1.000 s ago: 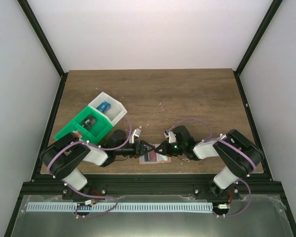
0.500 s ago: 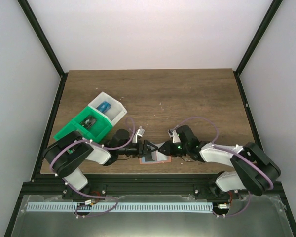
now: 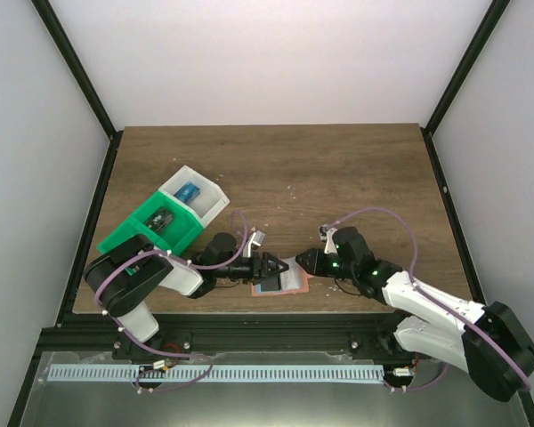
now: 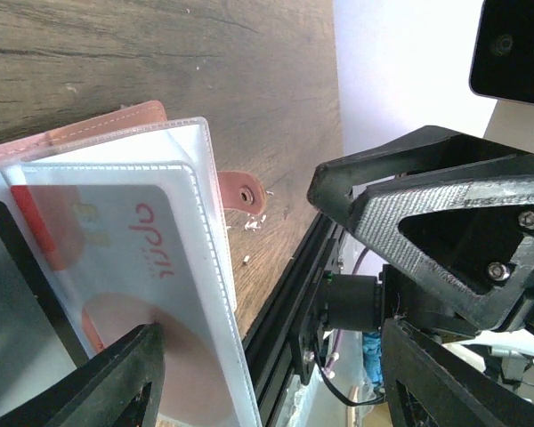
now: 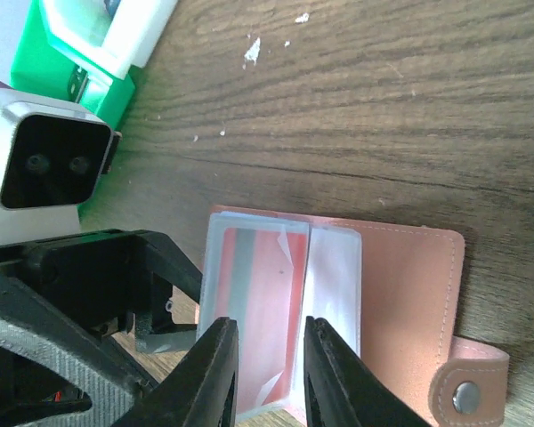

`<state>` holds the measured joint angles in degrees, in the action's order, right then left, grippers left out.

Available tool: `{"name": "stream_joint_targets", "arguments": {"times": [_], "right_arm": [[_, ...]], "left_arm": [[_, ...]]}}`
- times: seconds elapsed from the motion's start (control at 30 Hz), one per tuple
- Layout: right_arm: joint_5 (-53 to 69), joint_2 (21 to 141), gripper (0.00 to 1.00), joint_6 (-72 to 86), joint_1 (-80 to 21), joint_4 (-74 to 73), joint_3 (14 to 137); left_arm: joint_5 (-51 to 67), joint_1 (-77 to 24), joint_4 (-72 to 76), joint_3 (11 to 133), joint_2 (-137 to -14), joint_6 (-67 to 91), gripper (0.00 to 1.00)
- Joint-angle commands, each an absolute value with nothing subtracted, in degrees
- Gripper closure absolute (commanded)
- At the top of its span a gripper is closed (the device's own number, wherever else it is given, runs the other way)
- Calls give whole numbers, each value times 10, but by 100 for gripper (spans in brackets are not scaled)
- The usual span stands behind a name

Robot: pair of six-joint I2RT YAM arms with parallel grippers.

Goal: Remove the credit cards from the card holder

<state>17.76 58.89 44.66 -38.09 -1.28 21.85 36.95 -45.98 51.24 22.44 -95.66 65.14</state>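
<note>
the card holder (image 3: 283, 283) lies open on the bench (image 3: 338, 169) by its near edge, a red and white card (image 5: 262, 302) in its clear sleeve (image 5: 334, 267). the left end effector (image 3: 269, 266) stands wide open, one finger on the sleeve; the right end effector (image 5: 271, 356) is narrowly parted over that card.

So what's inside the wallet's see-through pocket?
A red and white card sits in the card holder, showing through clear plastic. Anything beneath that card is covered, so I can't tell.

Left tool (image 3: 270, 267) wide, right tool (image 3: 300, 260) narrow
</note>
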Motion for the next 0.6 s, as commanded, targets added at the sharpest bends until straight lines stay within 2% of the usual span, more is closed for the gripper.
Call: {"name": "stream_joint_targets", "arguments": {"times": [0.0, 0.57], "right_arm": [[155, 561, 77, 453, -384, -34, 214], [163, 546, 77, 454, -385, -42, 219]], "left_arm": [[379, -463, 548, 232, -961, 652, 32], [376, -463, 554, 229, -967, 651, 32]]}}
